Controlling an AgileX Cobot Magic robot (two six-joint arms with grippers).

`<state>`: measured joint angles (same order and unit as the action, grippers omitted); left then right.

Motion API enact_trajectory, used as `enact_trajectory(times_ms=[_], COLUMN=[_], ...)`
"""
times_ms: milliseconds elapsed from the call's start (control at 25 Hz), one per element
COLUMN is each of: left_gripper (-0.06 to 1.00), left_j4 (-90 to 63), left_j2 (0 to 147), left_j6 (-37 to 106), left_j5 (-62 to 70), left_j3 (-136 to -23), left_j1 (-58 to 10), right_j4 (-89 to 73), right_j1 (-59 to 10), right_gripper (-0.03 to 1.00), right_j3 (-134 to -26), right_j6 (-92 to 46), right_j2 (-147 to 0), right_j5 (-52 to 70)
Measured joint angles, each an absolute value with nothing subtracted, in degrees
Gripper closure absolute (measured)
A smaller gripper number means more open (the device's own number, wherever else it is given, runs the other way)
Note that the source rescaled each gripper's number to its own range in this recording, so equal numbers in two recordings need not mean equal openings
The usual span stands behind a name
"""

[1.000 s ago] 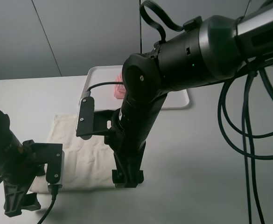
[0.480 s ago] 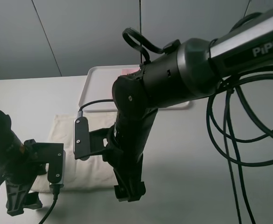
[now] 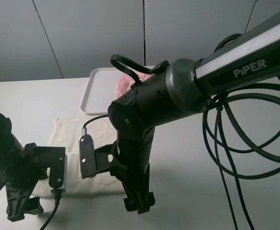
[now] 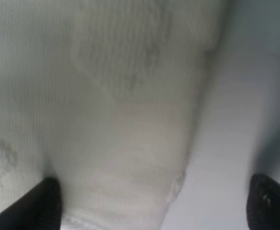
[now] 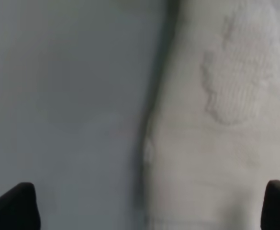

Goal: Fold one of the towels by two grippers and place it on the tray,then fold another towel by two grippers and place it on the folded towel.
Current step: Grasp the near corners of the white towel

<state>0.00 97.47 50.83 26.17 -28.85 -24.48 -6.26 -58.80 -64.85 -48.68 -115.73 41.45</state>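
The cream towel (image 3: 68,139) lies flat on the table, its middle hidden by my right arm. On the white tray (image 3: 94,93) at the back rests the pink towel (image 3: 124,85), partly hidden behind the same arm. Low over the cream towel's near left corner, my left gripper (image 3: 21,210) stands open. The left wrist view shows its fingertips (image 4: 46,201) spread across the towel's edge (image 4: 130,143). At the towel's near right corner, my right gripper (image 3: 139,203) is open too. Its fingertips (image 5: 15,206) straddle the towel's border (image 5: 226,120), and nothing is held.
The white table (image 3: 34,100) stretches left of the tray. Thick black cables (image 3: 226,158) loop over the right half of the table. A grey panelled wall (image 3: 82,33) stands behind.
My right arm has swung toward the front and lowered its gripper to the cream towel's near right corner, uncovering more of the tray and pink towel. The left arm has stayed put.
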Motion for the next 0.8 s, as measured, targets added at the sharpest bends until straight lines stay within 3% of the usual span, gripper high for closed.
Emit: enact_trajectory(times_ms=[800], left_gripper=[-0.06], left_j4=[0.0], left_j2=[97.5], left_j6=[50.7], left_j5=[26.2], left_j3=[-28.8], left_j1=[-24.5], right_j4=[-5.1], right_j1=[-58.9], right_gripper=[-0.01], right_j3=[-65.1], right_j6=[-43.9], right_j2=[-118.9], right_j5=[43.3])
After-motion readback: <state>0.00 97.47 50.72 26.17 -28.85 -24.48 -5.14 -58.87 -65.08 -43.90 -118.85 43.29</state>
